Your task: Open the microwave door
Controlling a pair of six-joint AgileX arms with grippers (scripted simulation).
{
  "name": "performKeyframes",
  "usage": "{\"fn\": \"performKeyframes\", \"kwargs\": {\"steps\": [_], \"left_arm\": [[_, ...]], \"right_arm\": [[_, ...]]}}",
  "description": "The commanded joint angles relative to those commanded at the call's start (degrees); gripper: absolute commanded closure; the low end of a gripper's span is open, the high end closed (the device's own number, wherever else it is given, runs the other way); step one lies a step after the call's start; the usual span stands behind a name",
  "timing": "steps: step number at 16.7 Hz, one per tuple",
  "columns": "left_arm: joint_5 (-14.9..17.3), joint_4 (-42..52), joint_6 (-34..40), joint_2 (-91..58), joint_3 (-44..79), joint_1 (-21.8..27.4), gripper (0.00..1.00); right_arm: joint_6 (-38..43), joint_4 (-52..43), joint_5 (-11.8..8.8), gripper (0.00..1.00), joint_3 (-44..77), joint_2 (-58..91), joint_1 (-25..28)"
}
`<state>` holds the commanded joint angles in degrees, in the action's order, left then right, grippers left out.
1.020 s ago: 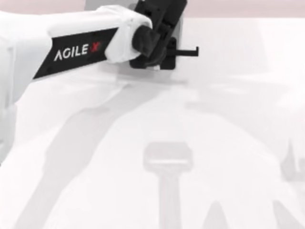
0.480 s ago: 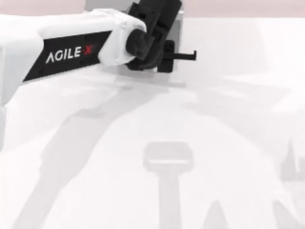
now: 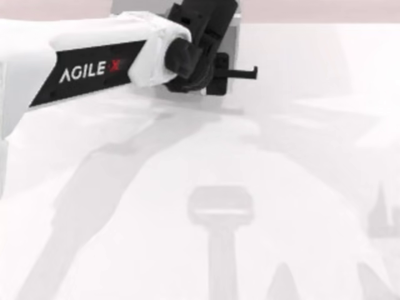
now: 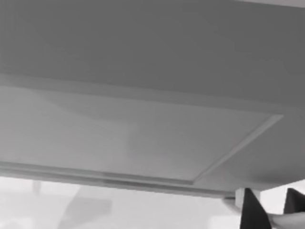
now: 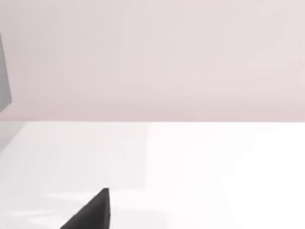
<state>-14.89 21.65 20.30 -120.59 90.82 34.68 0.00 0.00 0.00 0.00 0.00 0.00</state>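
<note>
**Microwave** (image 3: pixel 234 40): a small grey metallic box is set at the far edge of the table (image 3: pixel 300 187), left of centre in the top view. Most of it is hidden beneath the left arm; only a strip of its grey side is shown.

**Microwave door** (image 4: pixel 143 138): seen at close range in the left wrist view as a flat grey panel with a large dull window framed by a raised border. A light bar handle (image 4: pixel 248 193) is glimpsed just past one corner of the panel. Whether the door is shut or ajar cannot be told from these views.

**Left hand** (image 3: pixel 240 74): located at the front of the microwave, at the far edge of the table, carried by the white arm marked AGILEX. One thin dark finger (image 3: pixel 247 72) is seen projecting toward the top view's right. In the wrist view two dark fingertips (image 4: pixel 251 210) are seen close by the handle end. How far the fingers are parted, and whether the handle is held, cannot be told.

**Right hand**: only a dark fingertip (image 5: pixel 93 214) is shown in its own wrist view, above bare table, well apart from the microwave. Its opening cannot be told.
</note>
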Motion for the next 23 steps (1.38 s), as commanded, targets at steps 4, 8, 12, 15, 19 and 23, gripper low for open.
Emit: {"fn": "performKeyframes", "kwargs": {"steps": [4, 8, 12, 15, 19, 23], "left_arm": [[0.0, 0.0, 0.0, 0.0, 0.0, 0.0, 1.0], [0.0, 0.0, 0.0, 0.0, 0.0, 0.0, 1.0], [0.0, 0.0, 0.0, 0.0, 0.0, 0.0, 1.0], [0.48, -0.07, 0.14, -0.04, 0.09, 0.42, 1.0], [1.68, -1.54, -1.83, 1.72, -2.23, -0.28, 1.0], [2.43, -2.15, -3.13, 2.41, -3.83, -0.62, 1.0]], "right_arm": [[0.0, 0.0, 0.0, 0.0, 0.0, 0.0, 0.0], [0.0, 0.0, 0.0, 0.0, 0.0, 0.0, 0.0], [0.0, 0.0, 0.0, 0.0, 0.0, 0.0, 0.0], [0.0, 0.0, 0.0, 0.0, 0.0, 0.0, 0.0], [0.0, 0.0, 0.0, 0.0, 0.0, 0.0, 0.0], [0.0, 0.0, 0.0, 0.0, 0.0, 0.0, 0.0]]}}
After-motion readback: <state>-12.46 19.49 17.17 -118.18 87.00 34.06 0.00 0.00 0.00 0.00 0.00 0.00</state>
